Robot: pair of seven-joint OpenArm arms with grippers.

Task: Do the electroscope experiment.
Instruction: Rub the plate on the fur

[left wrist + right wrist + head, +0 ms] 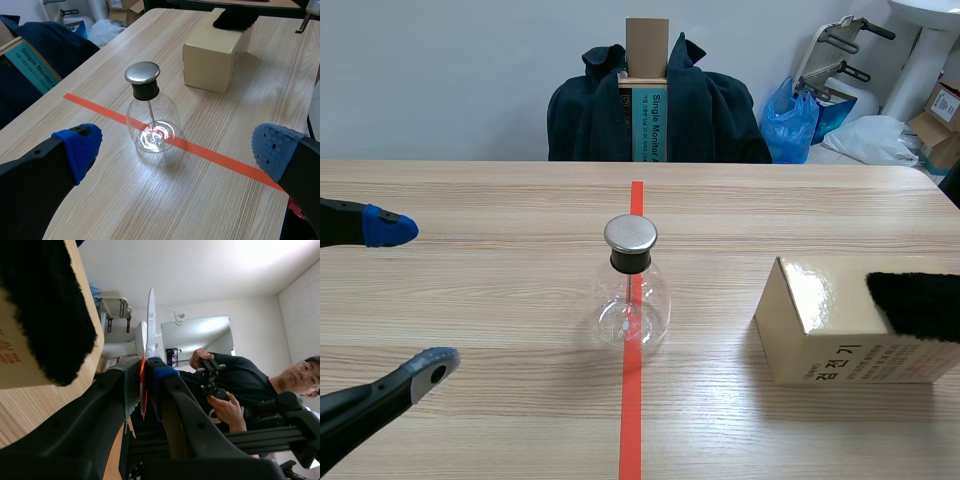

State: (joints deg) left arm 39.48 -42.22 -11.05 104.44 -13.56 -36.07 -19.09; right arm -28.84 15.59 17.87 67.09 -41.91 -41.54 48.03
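Note:
The electroscope (pixel 632 290), a clear glass flask with a black stopper and a round metal cap, stands on the red tape line mid-table. In the left wrist view the electroscope (pixel 150 117) is ahead of my left gripper (pixel 175 147), which is open. In the scene view the left gripper (pixel 410 297) is well to the flask's left. A black fur cloth (pixel 918 303) lies on a tan cardboard box (pixel 830 325) at the right. My right gripper (pixel 145 372) is beside the fur cloth (pixel 45 310), shut on a thin strip (pixel 149 315), white at its far end and orange-red between the pads.
Beyond the table's far edge, a chair draped with a dark jacket (pixel 710 110) holds a cardboard box (pixel 646 60). A blue bag (pixel 795 120) and clutter sit at the back right. A person (pixel 235 385) holding a handheld device is behind the right arm.

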